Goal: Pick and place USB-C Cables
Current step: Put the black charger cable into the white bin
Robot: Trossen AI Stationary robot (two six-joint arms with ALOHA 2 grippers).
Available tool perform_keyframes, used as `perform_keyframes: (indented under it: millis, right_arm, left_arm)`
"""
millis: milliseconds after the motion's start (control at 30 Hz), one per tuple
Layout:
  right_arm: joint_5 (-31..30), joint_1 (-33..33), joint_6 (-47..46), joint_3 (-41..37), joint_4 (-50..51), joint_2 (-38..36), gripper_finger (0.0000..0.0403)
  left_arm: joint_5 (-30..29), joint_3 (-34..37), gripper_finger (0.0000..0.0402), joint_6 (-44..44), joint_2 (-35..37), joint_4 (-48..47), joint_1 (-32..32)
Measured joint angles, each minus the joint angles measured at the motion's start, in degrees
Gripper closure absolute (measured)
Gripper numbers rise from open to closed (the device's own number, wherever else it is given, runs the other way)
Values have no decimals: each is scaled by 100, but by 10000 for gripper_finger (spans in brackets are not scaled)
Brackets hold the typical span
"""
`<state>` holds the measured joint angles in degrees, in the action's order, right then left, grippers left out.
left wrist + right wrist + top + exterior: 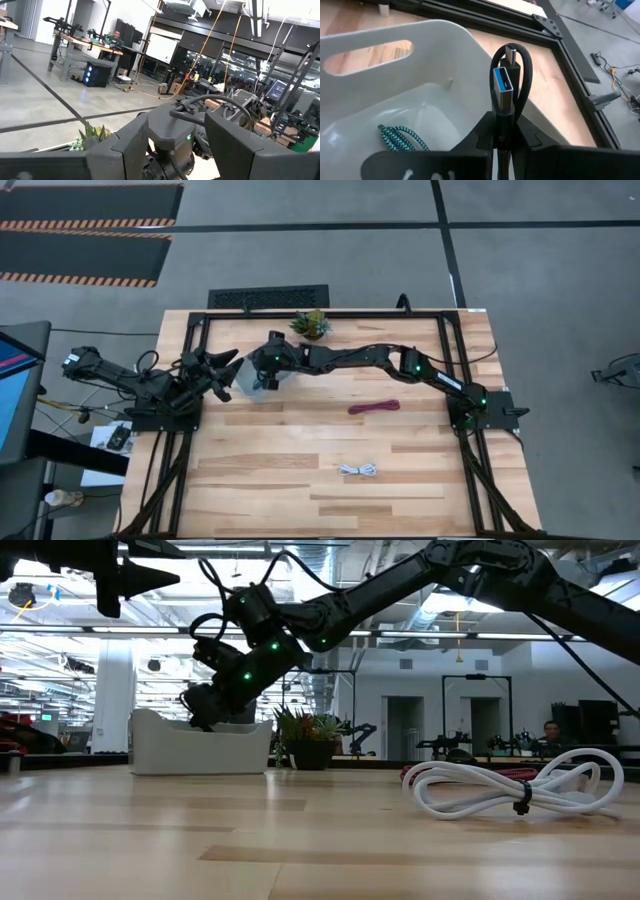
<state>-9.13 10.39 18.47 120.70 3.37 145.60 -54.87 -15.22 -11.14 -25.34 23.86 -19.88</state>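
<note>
The right gripper (504, 131) is over the bin (440, 55) and pinches the black cable (512, 80). The teal cable (400, 138) lies inside the bin. The maroon cable (374, 407) and the white cable (358, 470) lie on the table (290, 480). The left gripper (228, 368) is spread, beside the bin.

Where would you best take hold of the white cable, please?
Grip the white cable across its tied middle, coming straight down from above. It lies flat on the table, loops splaying either side of the tie, so the waist is the narrowest, firmest part for a claw.
</note>
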Motion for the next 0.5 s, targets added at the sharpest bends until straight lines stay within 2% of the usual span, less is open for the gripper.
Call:
perform_keyframes:
  millis: [500]
  right_arm:
    - [22,56,-255,0,21,0,360]
  left_arm:
    - [-110,0,220,-129,0,-75,0]
